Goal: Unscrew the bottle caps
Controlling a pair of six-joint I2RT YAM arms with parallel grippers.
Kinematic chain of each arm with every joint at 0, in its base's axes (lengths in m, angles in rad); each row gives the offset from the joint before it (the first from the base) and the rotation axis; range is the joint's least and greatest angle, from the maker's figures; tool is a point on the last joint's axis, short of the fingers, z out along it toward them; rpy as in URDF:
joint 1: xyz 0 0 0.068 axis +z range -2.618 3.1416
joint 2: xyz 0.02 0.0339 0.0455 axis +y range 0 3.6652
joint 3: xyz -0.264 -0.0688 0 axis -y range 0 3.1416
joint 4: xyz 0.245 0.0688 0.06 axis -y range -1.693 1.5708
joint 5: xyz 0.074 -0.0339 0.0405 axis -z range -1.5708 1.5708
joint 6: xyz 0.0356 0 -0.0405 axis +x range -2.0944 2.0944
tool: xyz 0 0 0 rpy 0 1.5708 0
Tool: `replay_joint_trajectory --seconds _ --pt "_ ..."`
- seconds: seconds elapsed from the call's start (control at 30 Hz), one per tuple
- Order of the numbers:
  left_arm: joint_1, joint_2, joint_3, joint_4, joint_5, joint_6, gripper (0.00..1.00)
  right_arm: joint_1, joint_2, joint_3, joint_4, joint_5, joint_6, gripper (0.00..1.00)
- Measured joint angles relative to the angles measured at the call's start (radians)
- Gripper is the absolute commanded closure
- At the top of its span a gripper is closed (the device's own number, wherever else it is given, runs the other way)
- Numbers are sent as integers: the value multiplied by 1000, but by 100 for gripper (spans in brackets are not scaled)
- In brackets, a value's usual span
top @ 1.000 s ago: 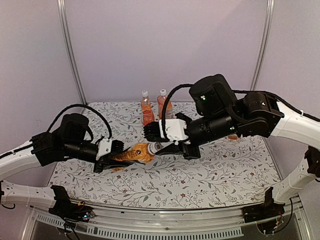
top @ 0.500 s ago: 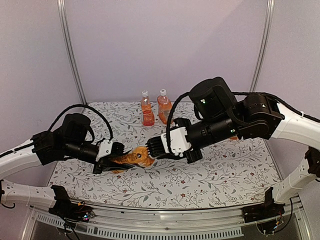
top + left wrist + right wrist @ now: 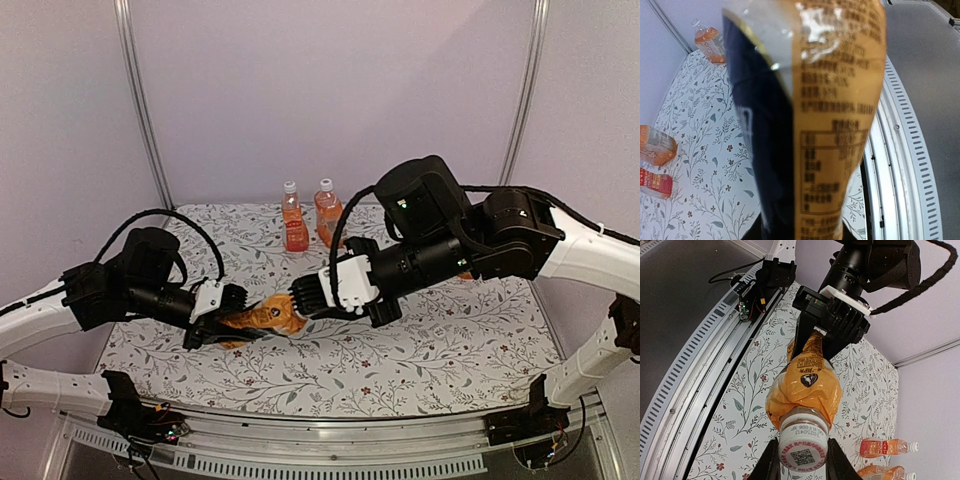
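My left gripper [image 3: 228, 318] is shut on the body of a bottle with a crumpled orange-yellow label [image 3: 265, 314] and holds it tilted well above the table. The label fills the middle of the left wrist view [image 3: 840, 100]. The bottle's white cap [image 3: 802, 449], printed with a QR code, points at the right wrist camera. My right gripper [image 3: 803, 462] is shut on it, one black finger on each side. In the top view the right gripper [image 3: 303, 293] hides this cap. Two clear bottles of orange drink [image 3: 293, 220] [image 3: 328, 212] stand at the back, white caps [image 3: 289, 187] on.
The floral tablecloth [image 3: 420, 340] covers the table. A metal rail [image 3: 330, 455] runs along the near edge. Another orange-drink bottle [image 3: 707, 37] shows far off in the left wrist view. The two back bottles also show in the right wrist view [image 3: 887, 446].
My right gripper has turned a little, and the white cap that showed a second ago is now hidden by it in the top view. The left arm has barely moved.
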Motion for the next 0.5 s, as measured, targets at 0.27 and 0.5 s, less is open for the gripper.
replay_joint_trajectory --seconds 0.27,0.5 --pt "0 -1 0 1 0 -10 85 -1 0 -2 7 -6 4 71" --pt "0 -8 -1 0 -1 -11 85 -2 3 -2 14 -15 3 67"
